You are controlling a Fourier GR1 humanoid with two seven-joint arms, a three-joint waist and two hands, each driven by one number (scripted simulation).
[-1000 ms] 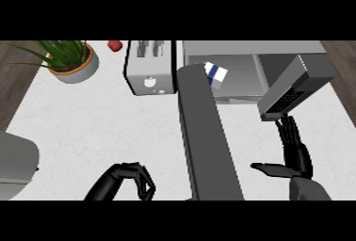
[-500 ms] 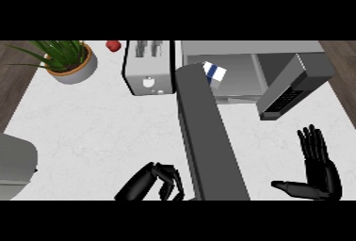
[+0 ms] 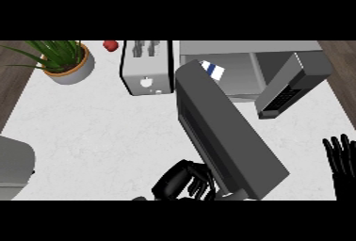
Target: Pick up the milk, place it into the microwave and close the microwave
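The left hand [image 3: 182,182] sits at the near edge of the head view, and we read its fingers as curled in toward the palm, closed with nothing visibly inside them. Its knuckles lie just beside the near end of the microwave door [image 3: 226,136]; we cannot tell whether they touch it. The right hand [image 3: 341,162] shows at the right edge, fingers straight and pointing up, open and apart from every object.

The door, a long dark grey slab, stands swung out from the microwave [image 3: 278,49] and runs diagonally across the white marbled counter [image 3: 104,127]. To its right we note the microwave's control panel [image 3: 287,94].

The milk [image 3: 212,69], a white carton with a blue mark, stands inside the microwave cavity, partly hidden behind the far end of the door.

At the left edge lies a rounded grey object [image 3: 14,164] we cannot identify. Farther back, a toaster [image 3: 146,68] stands just left of the microwave. A small red item [image 3: 110,45] lies beside its far corner, and a potted plant [image 3: 64,60] occupies the far left.
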